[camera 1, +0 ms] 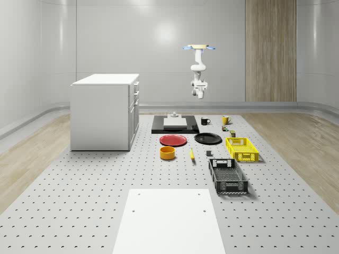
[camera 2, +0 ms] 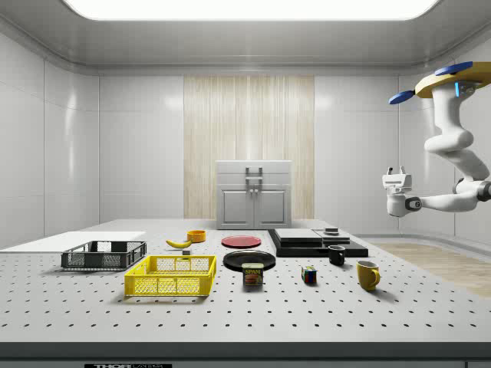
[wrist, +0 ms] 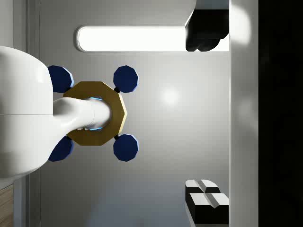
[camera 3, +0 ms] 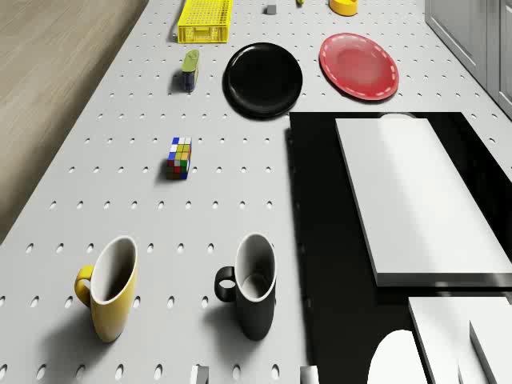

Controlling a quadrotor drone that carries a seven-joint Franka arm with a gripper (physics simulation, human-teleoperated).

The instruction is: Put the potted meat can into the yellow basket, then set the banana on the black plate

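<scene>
My drone (camera 1: 199,48) hovering high over the table's (camera 1: 106,180) far end, my tool (camera 2: 394,182) empty in the air with its fingers spread, potted meat can (camera 2: 253,274) beside yellow basket (camera 2: 172,276)

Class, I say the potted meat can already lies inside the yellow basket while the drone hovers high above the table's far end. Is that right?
Not quite. The potted meat can stands on the table beside the yellow basket, not inside it, as the side view shows. The rest holds: the drone hovers high above the table's far end.
</scene>
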